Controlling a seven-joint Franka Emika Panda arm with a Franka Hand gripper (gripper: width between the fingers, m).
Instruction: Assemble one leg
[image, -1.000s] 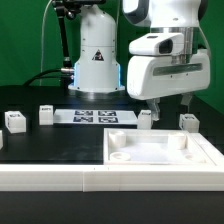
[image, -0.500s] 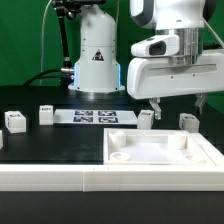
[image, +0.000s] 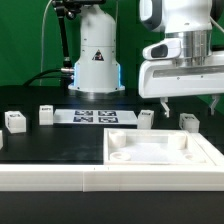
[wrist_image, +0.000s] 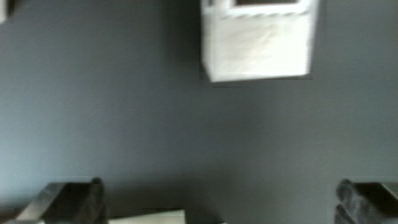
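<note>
With jaws wide apart and clamped on nothing, hangs above the bench (image: 60, 140) just behind the far rim of the white panel (image: 160, 158). Points one of the dark fingers (image: 164, 104) down behind the right half of that rim, the other out past the panel's far corner at the exterior view's right. Keeps both tips clear of the bench and of every part.

Has the leg (image: 188, 121) standing upright on the bench just behind the panel's far rim, toward the exterior view's right, below the gap between the fingers and touching neither. Has a second leg (image: 146, 118) along the same rim, nearer the panel's middle, to the left of both fingers and apart from them. Shows a third leg (image: 45, 114) and a fourth leg (image: 14, 121) well beyond the panel's far corner at the exterior view's left. Shows the marker board (image: 95, 116) lying flat behind that same corner, between the third and second legs, and the robot base (image: 95, 55) rising farther behind the panel.

From the wrist, shows a white block (wrist_image: 258, 40) on the dark bench ahead of the two fingertips (wrist_image: 71, 200), apart from both. Cannot tell which of the legs by the panel's rim.
</note>
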